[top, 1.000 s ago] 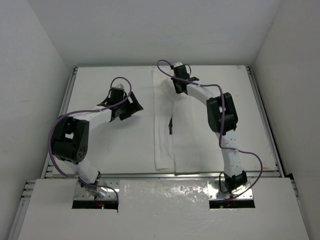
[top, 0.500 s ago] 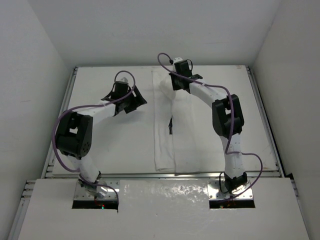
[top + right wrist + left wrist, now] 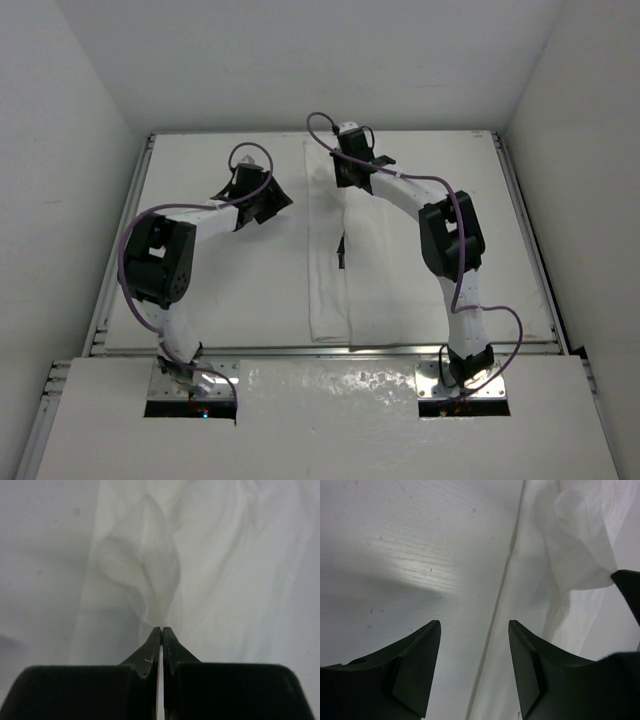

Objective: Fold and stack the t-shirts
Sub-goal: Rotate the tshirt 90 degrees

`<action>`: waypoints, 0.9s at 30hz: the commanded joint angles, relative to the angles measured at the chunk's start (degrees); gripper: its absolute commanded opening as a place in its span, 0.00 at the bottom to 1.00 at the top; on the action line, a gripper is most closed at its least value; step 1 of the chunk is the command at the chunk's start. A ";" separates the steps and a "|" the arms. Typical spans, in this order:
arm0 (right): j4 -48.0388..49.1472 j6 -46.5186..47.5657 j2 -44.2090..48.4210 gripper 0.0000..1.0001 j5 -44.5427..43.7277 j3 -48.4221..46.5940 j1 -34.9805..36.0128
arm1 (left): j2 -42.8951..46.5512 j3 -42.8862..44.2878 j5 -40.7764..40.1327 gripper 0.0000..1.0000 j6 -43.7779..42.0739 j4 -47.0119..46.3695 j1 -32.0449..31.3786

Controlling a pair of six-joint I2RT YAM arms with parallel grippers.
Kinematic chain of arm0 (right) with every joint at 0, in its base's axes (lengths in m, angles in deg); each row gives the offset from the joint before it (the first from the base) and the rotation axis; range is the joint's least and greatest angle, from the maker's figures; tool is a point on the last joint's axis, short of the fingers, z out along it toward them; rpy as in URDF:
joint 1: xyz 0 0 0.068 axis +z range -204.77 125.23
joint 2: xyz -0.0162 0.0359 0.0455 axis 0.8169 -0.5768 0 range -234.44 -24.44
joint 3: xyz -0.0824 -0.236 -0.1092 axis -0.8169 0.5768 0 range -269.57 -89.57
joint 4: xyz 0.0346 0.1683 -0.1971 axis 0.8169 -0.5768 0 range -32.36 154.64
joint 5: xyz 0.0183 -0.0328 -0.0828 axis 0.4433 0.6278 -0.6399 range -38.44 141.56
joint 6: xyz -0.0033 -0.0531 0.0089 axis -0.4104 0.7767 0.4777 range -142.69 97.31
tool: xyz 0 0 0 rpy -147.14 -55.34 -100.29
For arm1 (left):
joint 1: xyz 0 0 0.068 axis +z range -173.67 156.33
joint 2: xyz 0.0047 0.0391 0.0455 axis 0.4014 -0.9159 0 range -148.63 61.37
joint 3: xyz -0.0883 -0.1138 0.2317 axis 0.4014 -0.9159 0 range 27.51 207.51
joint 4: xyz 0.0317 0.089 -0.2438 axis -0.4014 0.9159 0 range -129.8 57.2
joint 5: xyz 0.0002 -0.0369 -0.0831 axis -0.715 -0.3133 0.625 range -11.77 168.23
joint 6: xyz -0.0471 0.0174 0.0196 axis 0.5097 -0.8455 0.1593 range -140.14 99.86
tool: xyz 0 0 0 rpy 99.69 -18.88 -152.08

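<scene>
The white t-shirt [image 3: 372, 272] lies as a long folded strip down the middle of the table, with a small black mark [image 3: 341, 250] at its inner fold. My right gripper [image 3: 338, 180] is over the strip's far end and is shut on a pinch of cloth [image 3: 150, 580], which rises in a peak from its tips [image 3: 161, 628]. My left gripper [image 3: 276, 200] hovers just left of the strip's far part. It is open, and the shirt's left edge [image 3: 506, 580] runs between its fingertips [image 3: 473, 625]. The right gripper's dark finger [image 3: 627, 582] shows there holding the raised cloth.
The white tabletop [image 3: 225, 290] has metal rails along its left [image 3: 120, 240] and right [image 3: 530, 240] sides. White walls close in at the back and both sides. Purple cables loop over both arms.
The left gripper has swung farther and to the right, up to the shirt's left edge, with its jaws narrowing. The right gripper has shifted slightly left with the pinched cloth.
</scene>
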 commanded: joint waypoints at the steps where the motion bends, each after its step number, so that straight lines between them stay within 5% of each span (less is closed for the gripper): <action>1: -2.77 -3.43 -0.37 0.00 -10.40 -3.04 -1.43 | 3.94 -1.82 -1.41 0.55 0.73 -2.23 -0.23; 11: -8.67 -5.37 -3.71 0.03 -9.98 -5.15 -5.21 | 6.05 -3.50 -1.32 0.52 -2.70 -1.17 -0.23; 12: -8.24 -4.85 -3.71 0.08 -8.58 -4.89 -5.30 | 6.05 -3.76 -1.06 0.51 -2.96 -1.26 -0.14; 13: -7.45 -4.50 -3.37 0.25 -7.95 -4.11 -5.13 | 5.96 -4.37 -0.71 0.51 -3.22 -1.44 -0.22; 18: 1.07 -3.79 4.19 0.45 -2.25 3.37 -3.55 | 5.17 -5.35 0.08 0.51 -4.54 -1.62 -0.23; 20: 0.56 -4.23 4.90 0.38 -0.93 2.24 -3.10 | 4.38 -5.26 0.70 0.51 -4.98 -1.53 -0.23; 22: 3.27 -4.40 4.99 0.19 6.00 2.67 -2.93 | 4.12 -5.43 1.05 0.51 -4.98 -1.53 -0.23; 23: 3.80 -4.49 3.33 0.00 9.07 1.19 -3.01 | 4.12 -5.87 1.05 0.51 -4.98 -1.87 -0.23; 27: 4.24 -5.10 -4.47 0.00 23.59 -5.75 -3.36 | 3.76 -6.14 1.58 0.51 -5.16 -2.32 -0.23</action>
